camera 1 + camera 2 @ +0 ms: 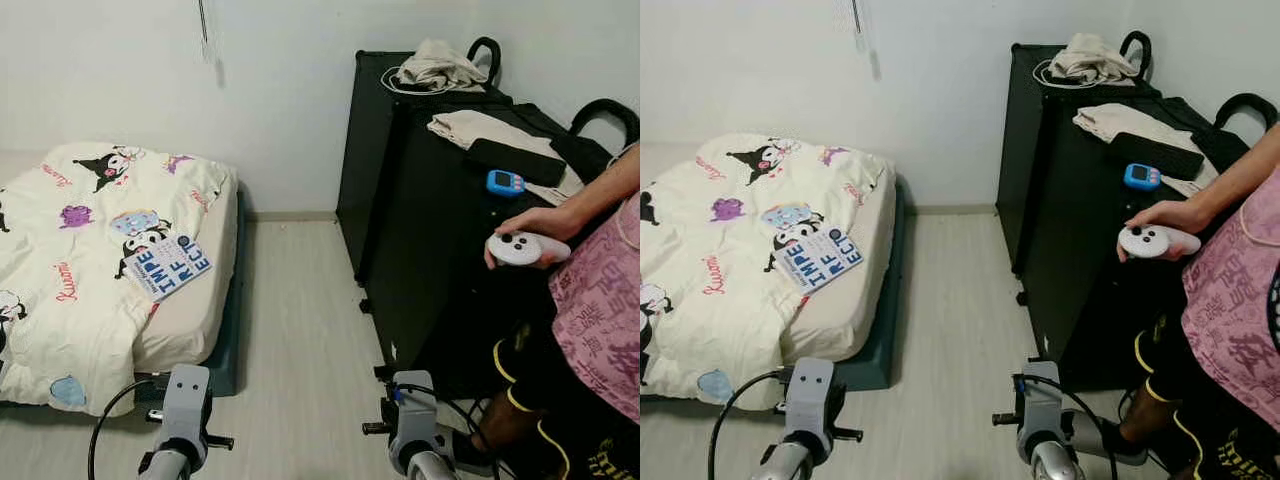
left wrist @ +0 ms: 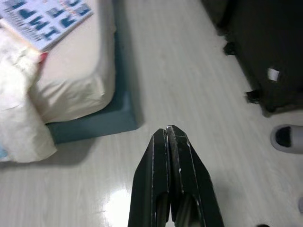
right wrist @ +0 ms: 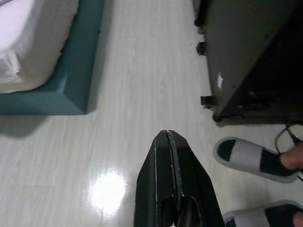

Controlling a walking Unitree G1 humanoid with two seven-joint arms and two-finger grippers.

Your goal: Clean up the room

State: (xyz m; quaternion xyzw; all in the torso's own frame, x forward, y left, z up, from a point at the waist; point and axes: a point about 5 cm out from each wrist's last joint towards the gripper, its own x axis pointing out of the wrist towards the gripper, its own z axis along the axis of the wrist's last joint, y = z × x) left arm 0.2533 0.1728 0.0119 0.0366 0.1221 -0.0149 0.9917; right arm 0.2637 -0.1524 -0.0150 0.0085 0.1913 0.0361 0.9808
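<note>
Both grippers, left gripper (image 2: pixel 169 130) and right gripper (image 3: pixel 166 135), are hanging low over the floor (image 1: pixel 300 330) with fingers pressed together, holding nothing. Judging from this, the robot is picking a target, likely the book (image 1: pixel 168 266) lying on the quilt (image 1: pixel 60 240). It is sitting at about 11 o'clock, well apart from the left gripper; stepping closer and opening before reaching is looking wise, avoiding the person (image 1: pixel 600 320) at 3 o'clock.

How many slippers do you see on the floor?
2. Both are grey slippers on a person's feet beside the black case: one slipper nearer the case, the other slipper at the picture's edge, partly cut off.
</note>
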